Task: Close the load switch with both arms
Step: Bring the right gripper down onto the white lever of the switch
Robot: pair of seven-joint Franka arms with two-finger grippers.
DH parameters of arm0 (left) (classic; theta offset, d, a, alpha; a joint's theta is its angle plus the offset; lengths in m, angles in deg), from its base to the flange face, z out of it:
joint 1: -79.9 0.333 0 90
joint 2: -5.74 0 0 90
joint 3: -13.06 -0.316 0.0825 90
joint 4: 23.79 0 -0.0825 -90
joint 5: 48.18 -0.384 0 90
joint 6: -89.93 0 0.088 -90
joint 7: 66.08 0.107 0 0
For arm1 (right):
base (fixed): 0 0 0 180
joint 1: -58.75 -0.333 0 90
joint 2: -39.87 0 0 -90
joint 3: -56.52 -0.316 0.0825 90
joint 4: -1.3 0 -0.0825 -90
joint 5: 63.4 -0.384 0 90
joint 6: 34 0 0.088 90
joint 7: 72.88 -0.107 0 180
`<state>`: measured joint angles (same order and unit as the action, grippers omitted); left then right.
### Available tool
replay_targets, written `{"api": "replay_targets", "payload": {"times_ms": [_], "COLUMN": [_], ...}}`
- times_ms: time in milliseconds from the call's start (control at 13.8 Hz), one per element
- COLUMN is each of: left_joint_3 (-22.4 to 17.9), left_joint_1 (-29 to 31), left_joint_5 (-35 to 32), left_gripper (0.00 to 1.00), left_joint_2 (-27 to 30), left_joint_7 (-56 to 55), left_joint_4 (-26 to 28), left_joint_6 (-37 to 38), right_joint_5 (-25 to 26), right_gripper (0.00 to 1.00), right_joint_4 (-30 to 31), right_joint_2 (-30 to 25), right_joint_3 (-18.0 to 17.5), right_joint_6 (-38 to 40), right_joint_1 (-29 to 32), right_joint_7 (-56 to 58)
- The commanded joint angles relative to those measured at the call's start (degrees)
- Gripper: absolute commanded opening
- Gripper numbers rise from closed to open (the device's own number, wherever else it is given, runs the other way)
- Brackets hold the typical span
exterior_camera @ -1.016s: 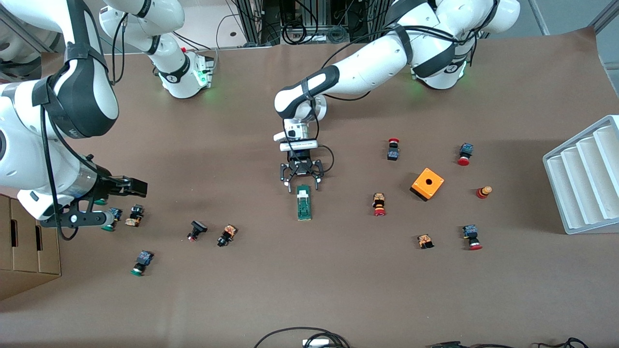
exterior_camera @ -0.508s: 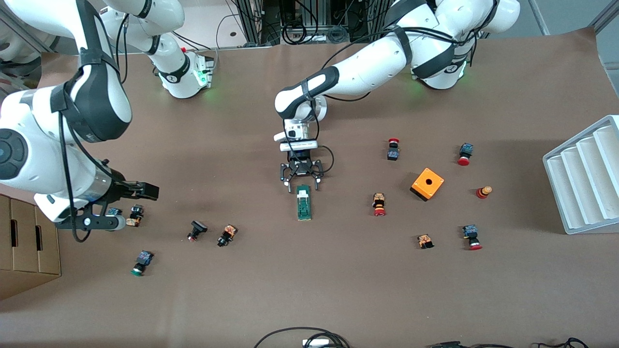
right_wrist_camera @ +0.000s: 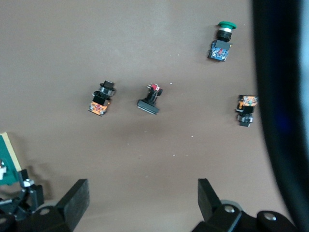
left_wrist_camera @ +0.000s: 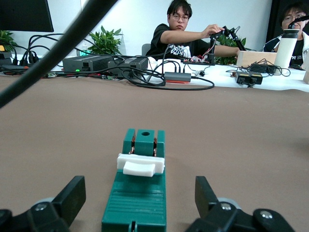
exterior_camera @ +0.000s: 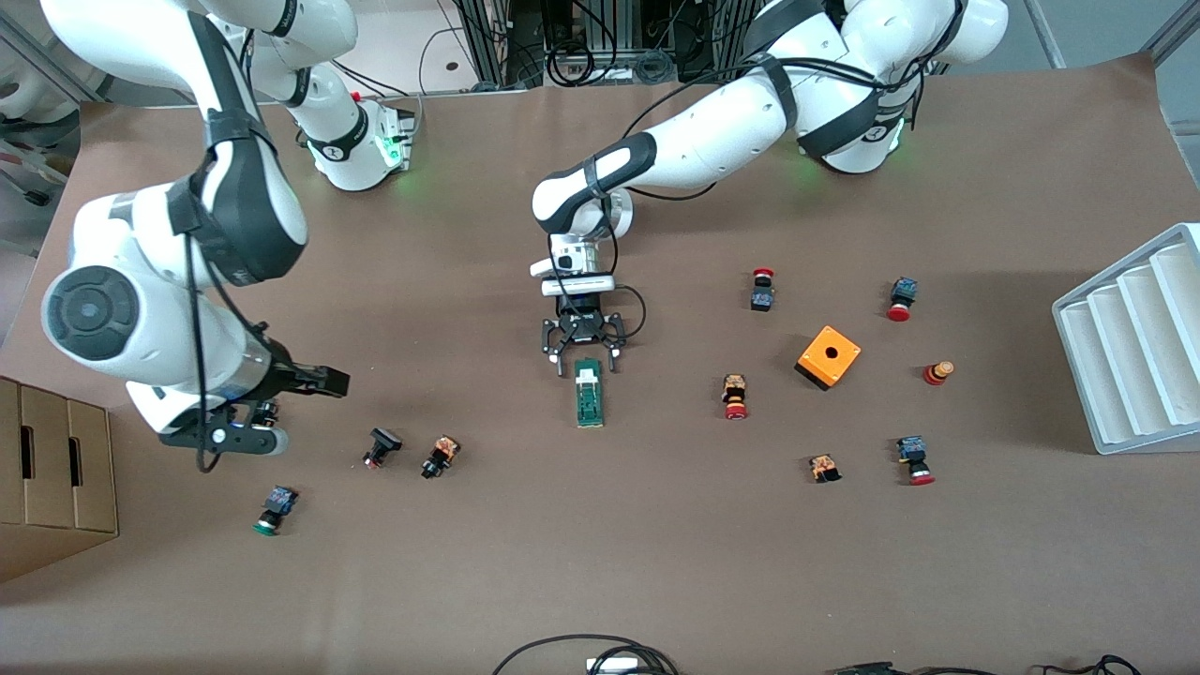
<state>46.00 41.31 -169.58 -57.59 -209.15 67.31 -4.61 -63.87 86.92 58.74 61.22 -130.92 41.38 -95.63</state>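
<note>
The load switch, a narrow green block with a white sliding piece, lies at the table's middle. My left gripper is open and low at the switch's end toward the arm bases, with a finger on each side and no contact. In the left wrist view the switch runs out from between the open fingers, and the white piece sits partway along it. My right gripper is open and empty over bare table toward the right arm's end. Its wrist view shows the open fingers and the switch's edge.
Small push buttons lie near the right gripper, and several more lie toward the left arm's end. An orange box with a hole and a white ribbed rack are there too. A cardboard box stands at the right arm's end.
The right arm has swung toward the table's middle and its gripper has moved closer to the switch. The left gripper and the switch have not moved.
</note>
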Motion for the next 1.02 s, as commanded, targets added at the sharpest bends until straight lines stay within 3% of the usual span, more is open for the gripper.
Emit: {"api": "replay_targets", "payload": {"times_ms": [0,653,944], "left_joint_3": [0.11,0.11,0.11], "left_joint_1": [-0.61,-0.61,-0.61], "left_joint_5": [-1.12,-1.21,-2.96], "left_gripper": [1.00,0.99,0.82], "left_joint_2": [-1.79,-2.58,-2.93], "left_joint_7": [0.43,0.43,0.43], "left_joint_4": [-2.15,-2.94,-3.38], "left_joint_6": [0.67,0.67,0.67], "right_joint_5": [-1.11,-8.65,-10.42], "right_gripper": [1.00,1.00,1.00], "right_joint_4": [-1.68,-1.68,-1.68], "right_joint_2": [1.86,5.82,7.31], "right_joint_3": [0.31,0.31,0.31], "right_joint_6": [-0.81,-9.49,-14.95], "right_joint_1": [-1.69,-8.98,-13.11], "right_joint_7": [-5.62,-34.25,-44.81]}}
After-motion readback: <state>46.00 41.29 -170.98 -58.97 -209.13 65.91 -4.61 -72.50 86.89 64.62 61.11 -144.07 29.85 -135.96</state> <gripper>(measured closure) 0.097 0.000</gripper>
